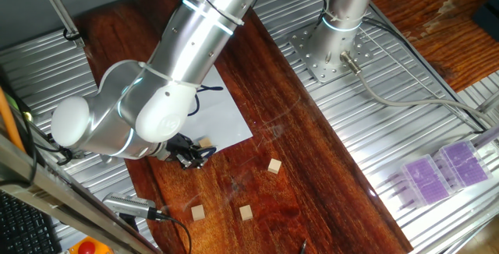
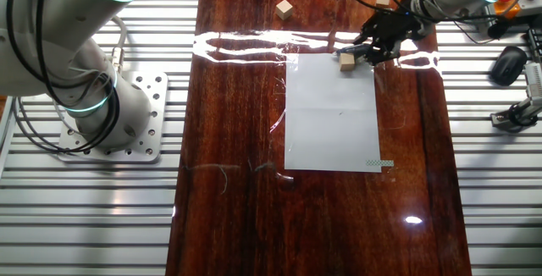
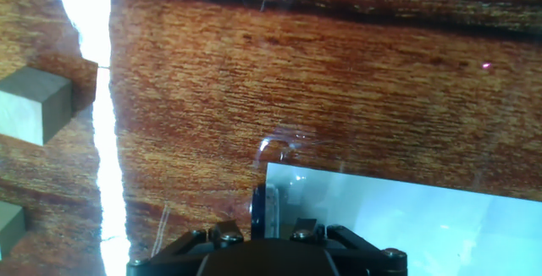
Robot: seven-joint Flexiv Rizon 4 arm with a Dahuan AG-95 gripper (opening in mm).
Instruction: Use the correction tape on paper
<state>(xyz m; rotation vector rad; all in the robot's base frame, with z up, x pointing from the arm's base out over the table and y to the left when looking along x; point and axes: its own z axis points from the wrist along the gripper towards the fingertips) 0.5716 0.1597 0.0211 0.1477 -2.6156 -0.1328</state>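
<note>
While the gripper (image 2: 362, 52) pinches the correction tape (image 3: 262, 211) at the paper's (image 2: 332, 115) corner, an angled stroke could skid off.

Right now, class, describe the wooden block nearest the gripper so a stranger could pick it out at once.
Find the white paper on the dark wooden table, then its corner beside the gripper. The block sits at that edge; the other three blocks lie apart from the paper on bare wood.
</note>
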